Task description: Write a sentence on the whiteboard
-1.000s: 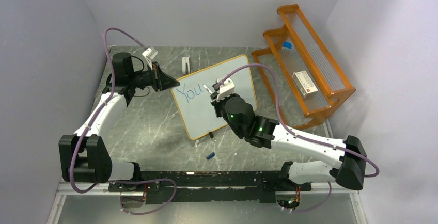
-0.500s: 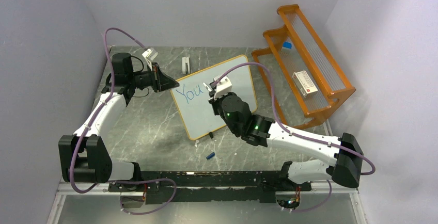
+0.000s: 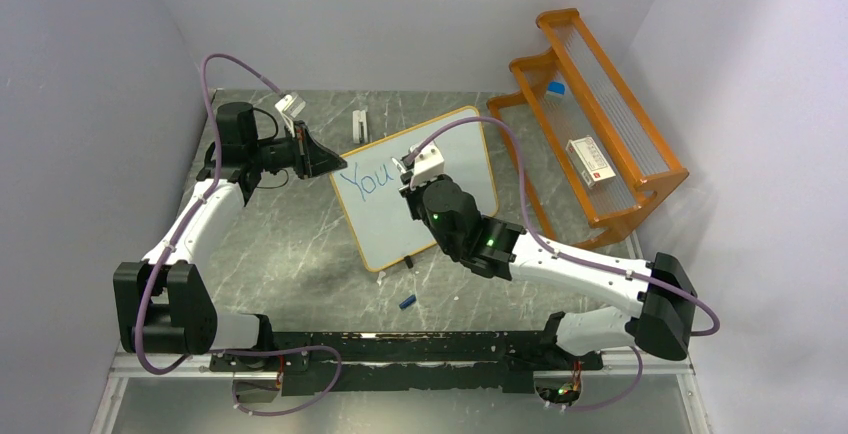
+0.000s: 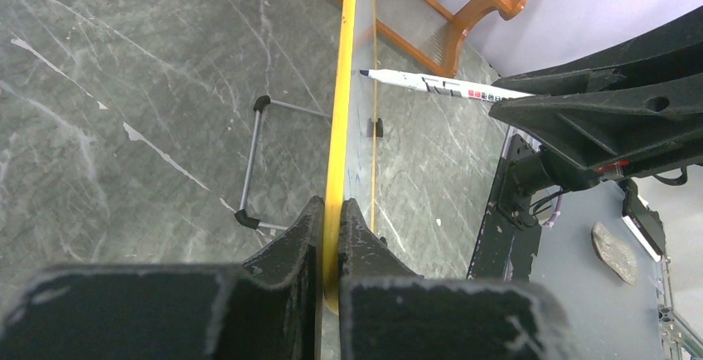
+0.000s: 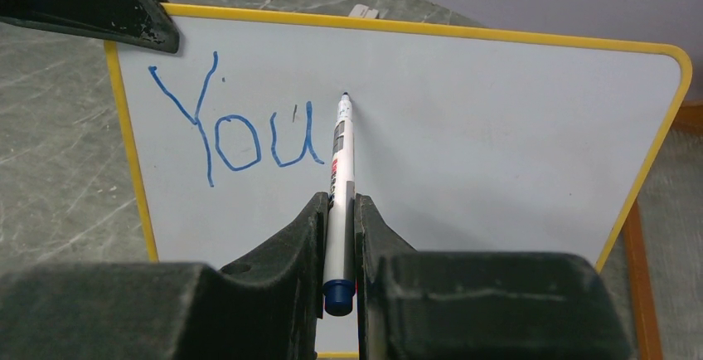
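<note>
Gripping a marker (image 5: 340,169) tightly, the right gripper (image 5: 338,204) has slid slightly left since a second ago, with the tip just right of the blue word (image 5: 240,132) "You". The left gripper (image 4: 330,212) stays clamped on the left edge of the whiteboard (image 5: 497,136), mid-table.

Whiteboard (image 5: 497,153) is smooth and faintly glossy; table (image 3: 290,244) looks like veined grey stone; rack (image 3: 650,192) is glossy orange wood.
</note>
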